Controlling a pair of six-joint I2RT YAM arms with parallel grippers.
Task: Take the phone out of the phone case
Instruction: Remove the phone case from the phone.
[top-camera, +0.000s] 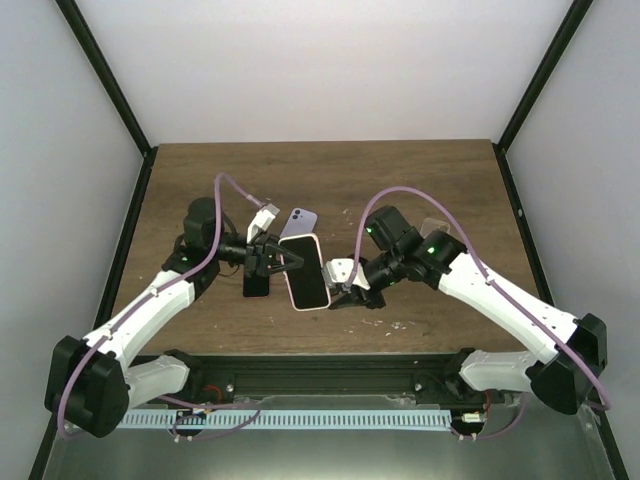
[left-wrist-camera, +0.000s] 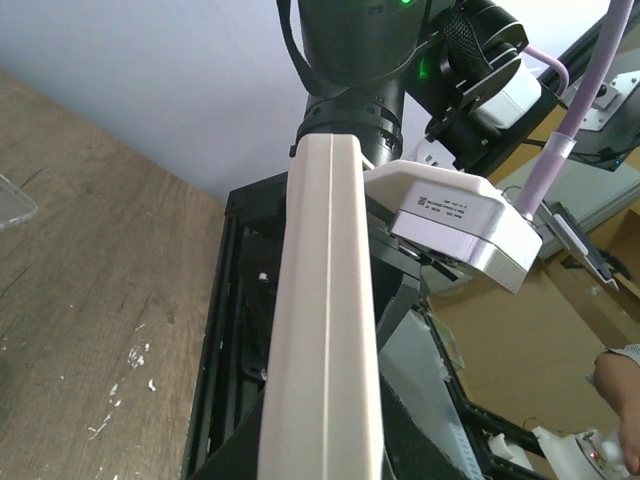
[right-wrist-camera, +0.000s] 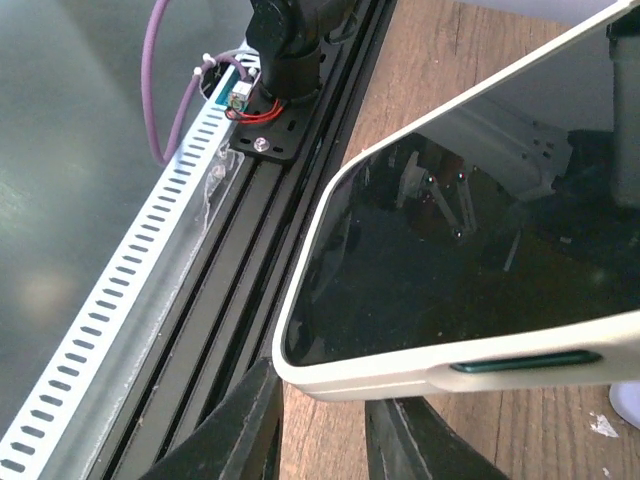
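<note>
Well, phone (top-camera: 306, 272) sits fully seated in its case (left-wrist-camera: 325, 300), held over the middle of the table (top-camera: 430, 180), long axis running away from the bases. Left claw (top-camera: 281, 258) looks clenched on its left long edge. Right claw (top-camera: 350, 286) crowds the opposite edge near the lower corner (gripping or not, can't tell).

Left wrist view: the phone case (left-wrist-camera: 325, 300) runs off frame at 6 o'clock and partly covers the fingers of the left end effector (top-camera: 283, 258). A clear item (left-wrist-camera: 12, 205) at 9 o'clock is cut by the edge; identity not determinable. Right wrist view: the phone (right-wrist-camera: 480, 270) is cropped at 3 o'clock, and the right end effector (right-wrist-camera: 322, 425) fingertips vanish under the case, contact unresolved. Top view: right-side contact too small to read.
</note>
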